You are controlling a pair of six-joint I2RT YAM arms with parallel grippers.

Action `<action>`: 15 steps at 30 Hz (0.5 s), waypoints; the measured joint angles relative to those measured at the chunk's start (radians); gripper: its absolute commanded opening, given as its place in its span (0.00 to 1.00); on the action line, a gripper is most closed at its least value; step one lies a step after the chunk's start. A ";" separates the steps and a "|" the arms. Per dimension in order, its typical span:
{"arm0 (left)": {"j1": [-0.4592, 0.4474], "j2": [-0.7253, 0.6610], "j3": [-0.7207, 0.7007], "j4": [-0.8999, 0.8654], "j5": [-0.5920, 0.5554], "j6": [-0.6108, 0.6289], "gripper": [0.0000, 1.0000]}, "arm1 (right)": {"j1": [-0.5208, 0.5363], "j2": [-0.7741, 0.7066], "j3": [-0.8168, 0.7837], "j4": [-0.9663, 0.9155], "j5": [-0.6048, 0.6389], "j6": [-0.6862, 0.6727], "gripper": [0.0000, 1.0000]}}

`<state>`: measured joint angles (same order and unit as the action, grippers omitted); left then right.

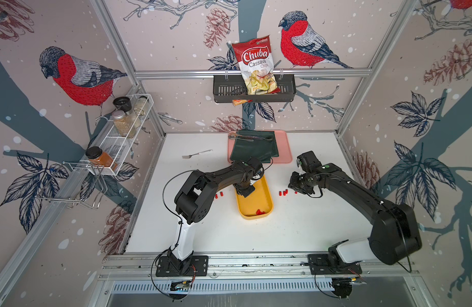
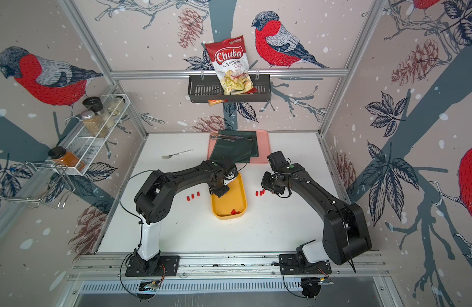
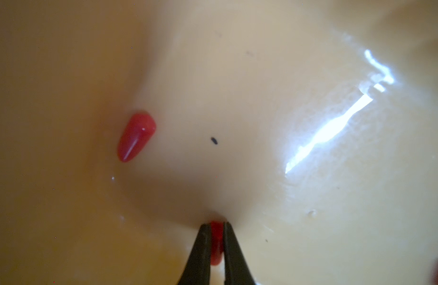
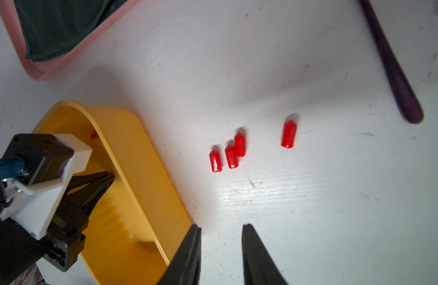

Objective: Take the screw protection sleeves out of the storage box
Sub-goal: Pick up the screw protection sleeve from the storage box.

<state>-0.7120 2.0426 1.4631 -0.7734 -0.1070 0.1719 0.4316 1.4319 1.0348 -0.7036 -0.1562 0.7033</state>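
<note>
The yellow storage box [image 1: 266, 202] lies mid-table in both top views. My left gripper [image 3: 216, 223] reaches down into its far end and is shut on a red screw protection sleeve [image 3: 216, 240], pinched between the two black tips at the box floor. Another sleeve [image 3: 136, 136] lies loose on the floor close by. More sleeves [image 1: 260, 212] rest at the near end of the box. Outside it, sleeves lie on the table to the left [image 1: 219, 195] and right [image 4: 231, 154], with a lone one [image 4: 288, 134] farther off. My right gripper [image 4: 221, 228] hovers open beside the box's right wall [image 4: 139, 158], holding nothing.
A pink tray [image 1: 285, 148] with a green cloth and tongs sits just behind the box. A fork [image 1: 197, 153] lies at the back left. A black wall basket [image 1: 221, 90] holds a chips bag. A white wire rack [image 1: 123, 138] with spice jars hangs on the left wall.
</note>
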 measured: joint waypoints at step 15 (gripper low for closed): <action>0.021 -0.104 0.026 -0.022 0.027 -0.101 0.00 | 0.021 -0.006 0.006 0.000 0.005 0.004 0.33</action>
<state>-0.6914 1.9388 1.4891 -0.7956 -0.0799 0.0704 0.4530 1.4254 1.0412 -0.7036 -0.1509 0.7074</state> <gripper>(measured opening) 0.056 0.332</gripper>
